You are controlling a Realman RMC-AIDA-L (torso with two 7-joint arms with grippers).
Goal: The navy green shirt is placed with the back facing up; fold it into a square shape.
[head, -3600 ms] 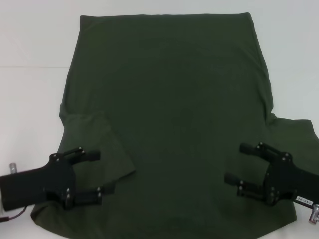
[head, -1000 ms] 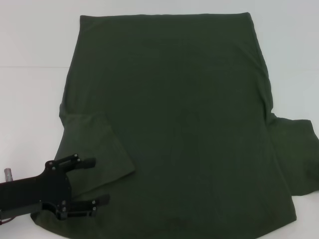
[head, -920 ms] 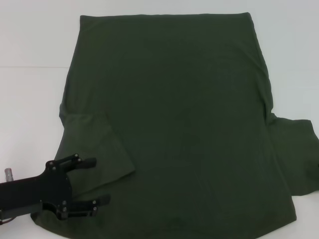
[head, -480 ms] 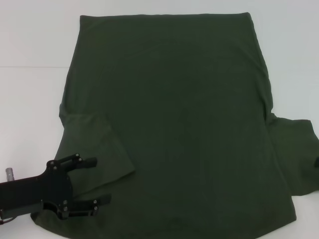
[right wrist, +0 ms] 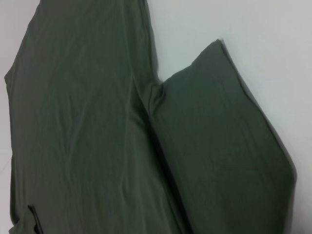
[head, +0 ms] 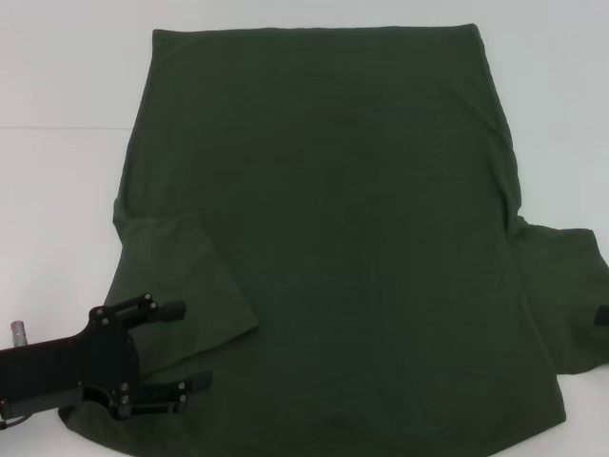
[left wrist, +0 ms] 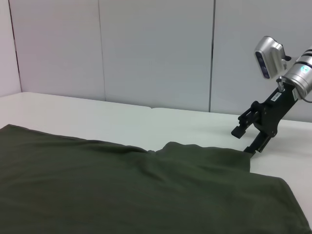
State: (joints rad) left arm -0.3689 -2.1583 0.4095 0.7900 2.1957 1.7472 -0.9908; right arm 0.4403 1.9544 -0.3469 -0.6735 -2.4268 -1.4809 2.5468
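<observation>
White table (head: 57,86) bears the navy green shirt (head: 333,238); left pincer (head: 181,347) spread over its folded sleeve; right pincer (left wrist: 246,141) seemingly apart

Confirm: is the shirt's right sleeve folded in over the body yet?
No. In the head view the right sleeve lies spread out on the table, beside the navy green shirt.

We see the navy green shirt (head: 333,238) spread flat on the white table, plain dark olive back up, hem at the far side. Its left sleeve is folded in over the body, while the right sleeve lies spread out sideways. Soft wrinkles run along the cloth near that right sleeve.
</observation>
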